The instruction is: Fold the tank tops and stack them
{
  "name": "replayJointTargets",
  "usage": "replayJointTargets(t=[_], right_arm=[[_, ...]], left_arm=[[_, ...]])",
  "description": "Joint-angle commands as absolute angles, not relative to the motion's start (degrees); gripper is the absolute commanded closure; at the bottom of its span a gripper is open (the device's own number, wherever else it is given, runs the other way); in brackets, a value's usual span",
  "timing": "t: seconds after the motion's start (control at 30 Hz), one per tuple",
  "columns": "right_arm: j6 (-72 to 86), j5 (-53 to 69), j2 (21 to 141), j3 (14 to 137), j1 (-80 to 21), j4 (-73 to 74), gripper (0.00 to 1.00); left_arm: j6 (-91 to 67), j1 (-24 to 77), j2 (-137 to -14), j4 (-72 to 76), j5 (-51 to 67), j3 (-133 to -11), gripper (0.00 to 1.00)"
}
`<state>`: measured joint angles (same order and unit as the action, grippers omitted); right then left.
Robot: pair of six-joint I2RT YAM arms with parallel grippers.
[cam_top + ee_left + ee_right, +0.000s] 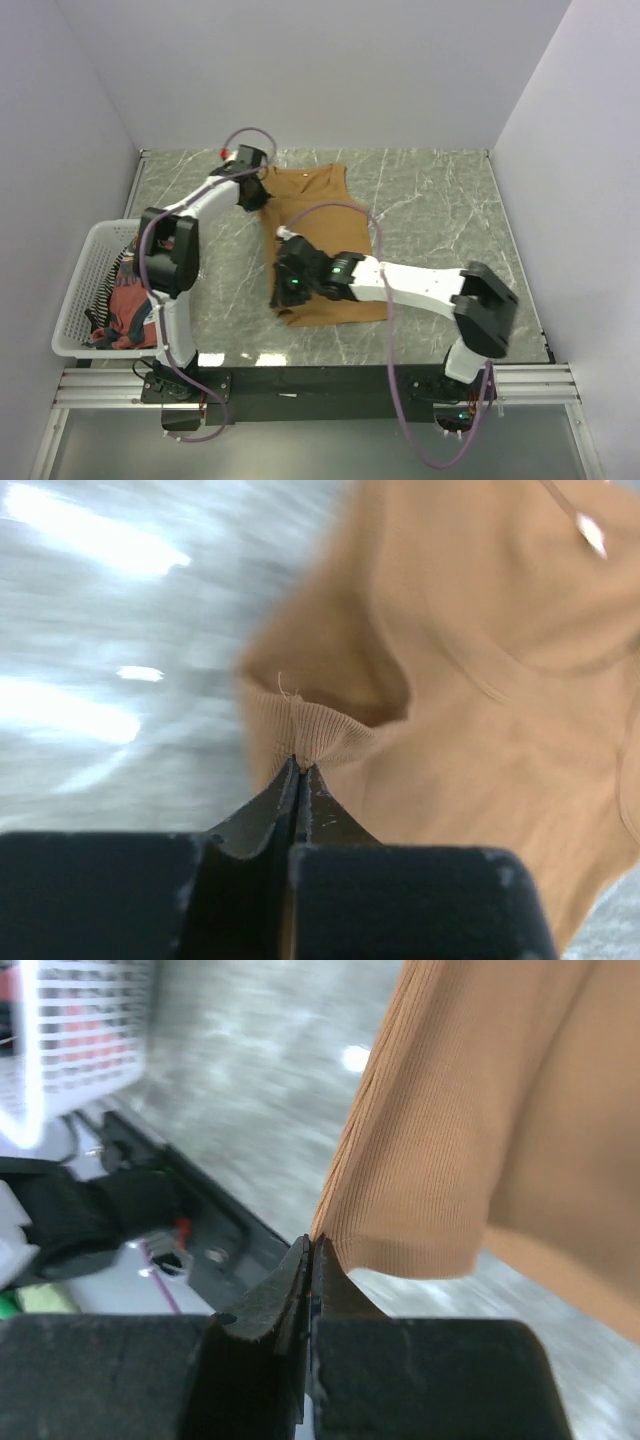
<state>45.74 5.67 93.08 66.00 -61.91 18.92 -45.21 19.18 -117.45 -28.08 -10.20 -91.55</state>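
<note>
Pinched shut on the lower hem corner of the tan tank top [480,1110] with the right hand [308,1245], lifting it a bit off the counter [440,200]. Same deal up top: left hand [298,765] closed tight on the ribbed strap edge. Both on the same long side, so probably spreading that side out flat. Off left, white basket [75,300] with the rust-red top [125,305] and, looks like, the striped one [117,265], hard to tell.

White arms [420,285], black joints [488,305], purple cables [389,340]; black tools [298,765] [310,1242], possibly scuffed.
</note>
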Motion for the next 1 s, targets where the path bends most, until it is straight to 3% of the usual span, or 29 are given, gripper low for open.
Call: replayJointTargets(t=[0.0,0.03,0.1,0.13,0.17,0.23,0.4,0.53,0.7,0.97], right_arm=[[43.69,6.85,100.97,75.48,-65.47,20.83,1.0],[43.51,7.38,104.9,77.5,-65.74,22.05,1.0],[42.46,8.35,106.96,80.77,-66.09,21.72,0.85],[42.19,8.35,106.79,80.68,-66.18,21.19,0.77],[41.93,8.09,106.27,79.9,-66.18,20.92,0.64],[40.79,5.73,103.29,79.19,-65.92,21.26,0.56],[42.0,-2.54,91.27,72.18,-63.56,26.18,0.52],[45.78,-5.35,78.95,56.22,-56.09,28.47,0.56],[49.38,-9.66,63.58,41.94,-44.05,31.9,0.57],[53.08,-13.18,55.9,30.77,-35.34,34.19,0.55]], left_arm=[[-46.49,13.73,-110.04,-24.78,-10.11,-87.37,0.91],[-46.84,12.93,-108.99,-25.05,-9.06,-85.88,0.76],[-47.02,11.0,-107.94,-25.05,-7.83,-84.38,0.59],[-47.02,10.55,-106.8,-25.14,-7.74,-83.68,0.38],[-46.93,10.11,-106.18,-25.22,-7.56,-82.37,0.28],[-47.28,9.32,-103.38,-26.18,-7.65,-81.13,0.2],[-50.18,9.4,-93.89,-26.63,-8.87,-70.51,0.19],[-52.99,11.33,-81.76,-26.89,-10.19,-56.65,0.26],[-59.84,21.76,-72.26,-31.72,-15.63,-47.12,0.3],[-70.39,26.19,-60.21,-42.44,-20.65,-40.17,0.44]])
